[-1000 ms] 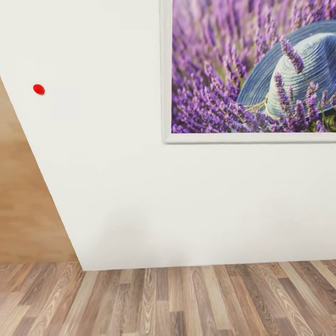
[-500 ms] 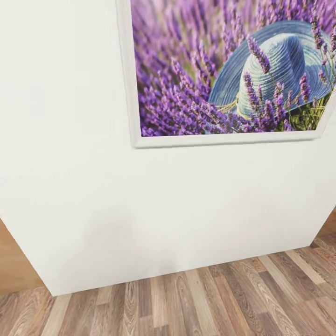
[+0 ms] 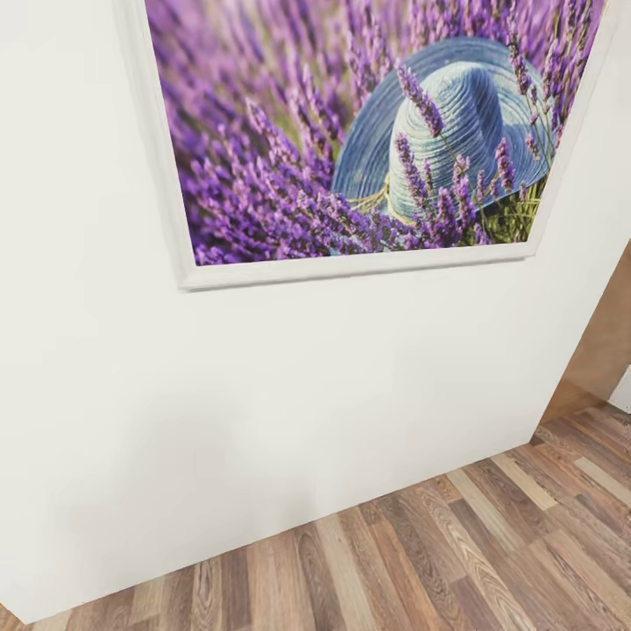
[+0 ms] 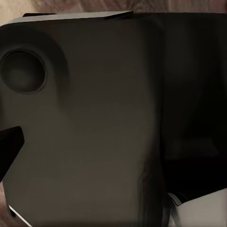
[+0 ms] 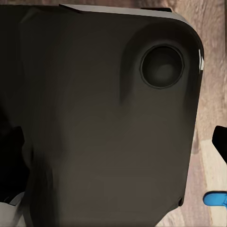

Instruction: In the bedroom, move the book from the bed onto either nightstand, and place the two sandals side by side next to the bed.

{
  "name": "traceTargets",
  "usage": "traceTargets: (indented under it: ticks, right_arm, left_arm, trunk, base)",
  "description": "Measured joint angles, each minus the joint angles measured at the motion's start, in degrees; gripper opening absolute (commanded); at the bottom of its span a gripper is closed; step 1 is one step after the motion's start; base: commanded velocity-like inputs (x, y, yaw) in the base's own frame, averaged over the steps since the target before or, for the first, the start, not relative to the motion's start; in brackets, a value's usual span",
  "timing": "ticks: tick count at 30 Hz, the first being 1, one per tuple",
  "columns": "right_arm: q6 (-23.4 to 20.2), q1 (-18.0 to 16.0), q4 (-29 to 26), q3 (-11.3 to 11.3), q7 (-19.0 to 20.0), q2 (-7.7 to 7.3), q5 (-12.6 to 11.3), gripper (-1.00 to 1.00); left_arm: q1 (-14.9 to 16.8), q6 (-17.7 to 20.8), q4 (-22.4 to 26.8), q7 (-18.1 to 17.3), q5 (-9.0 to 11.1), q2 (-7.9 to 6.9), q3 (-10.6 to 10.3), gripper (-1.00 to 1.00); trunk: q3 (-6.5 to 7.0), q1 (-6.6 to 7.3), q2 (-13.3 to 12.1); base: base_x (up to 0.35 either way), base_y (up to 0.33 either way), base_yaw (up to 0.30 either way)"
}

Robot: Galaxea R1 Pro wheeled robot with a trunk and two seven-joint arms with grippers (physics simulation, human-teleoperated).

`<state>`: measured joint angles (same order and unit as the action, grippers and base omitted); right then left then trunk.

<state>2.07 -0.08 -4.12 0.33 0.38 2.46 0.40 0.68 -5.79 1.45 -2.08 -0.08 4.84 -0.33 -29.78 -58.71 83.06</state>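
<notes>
One task item in sight: a blue sandal tip [image 5: 215,198] on the wood floor [image 5: 213,56], just beside the right arm's dark housing [image 5: 109,118] | book, bed, nightstand unseen | head faced lavender picture [image 3: 350,131] on white wall [image 3: 263,394] | neither gripper's state could be told | right arm judged nearer.

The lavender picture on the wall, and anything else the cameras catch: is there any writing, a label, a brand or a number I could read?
None: no readable text anywhere.
The lavender picture shows purple flowers and a blue straw hat, with no caption or signature visible.
The white wall and wood-plank floor are unmarked.
The dark robot body close to both wrist cameras carries no lettering.
</notes>
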Motion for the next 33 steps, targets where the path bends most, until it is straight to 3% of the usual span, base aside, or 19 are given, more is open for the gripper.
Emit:
traceTargets:
  ticks: [11, 33]
  right_arm:
    - [0.0, 0.0, 0.0, 0.0, 0.0, 0.0, 0.0, 1.0]
    - [0.0, 0.0, 0.0, 0.0, 0.0, 0.0, 0.0, 1.0]
  left_arm:
    - [0.0, 0.0, 0.3, 0.0, 0.0, 0.0, 0.0, 1.0]
    - [0.0, 0.0, 0.3, 0.0, 0.0, 0.0, 0.0, 1.0]
  trunk:
    - [0.0, -0.01, 0.0]
    - [0.0, -0.02, 0.0]
  base:
    - [0.142, -0.004, -0.285]
    - [0.017, 0.0, -0.285]
